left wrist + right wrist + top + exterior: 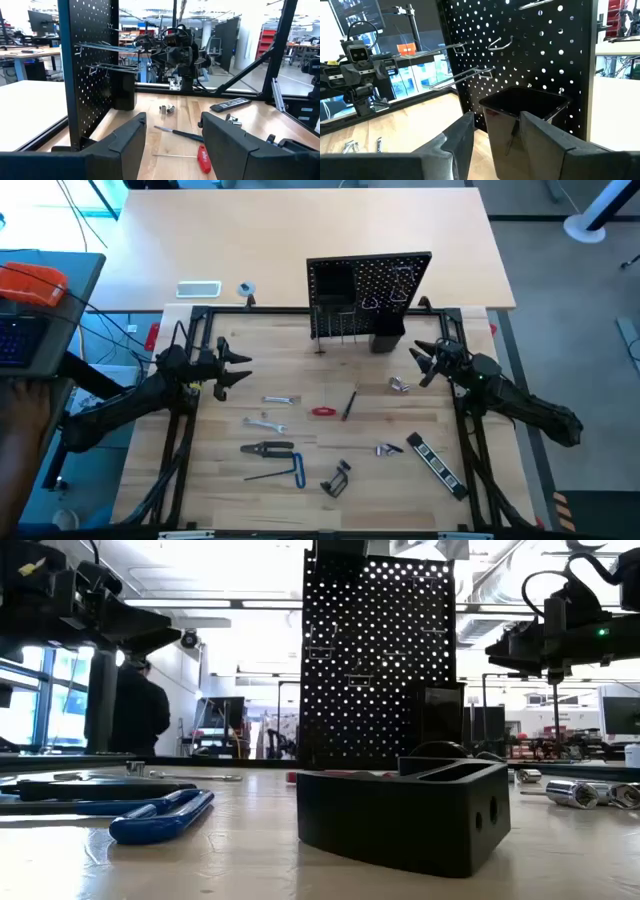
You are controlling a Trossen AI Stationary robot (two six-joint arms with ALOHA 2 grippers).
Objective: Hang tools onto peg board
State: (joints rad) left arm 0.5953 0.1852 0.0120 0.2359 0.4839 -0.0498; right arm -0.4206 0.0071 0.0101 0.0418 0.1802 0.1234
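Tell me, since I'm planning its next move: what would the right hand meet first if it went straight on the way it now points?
Probably the small black bin on the front of the peg board. The right hand, open and empty, points straight at it in its wrist view; depth is hard to judge there.

Left gripper (243, 369) raised, empty; right gripper (420, 363) likewise.
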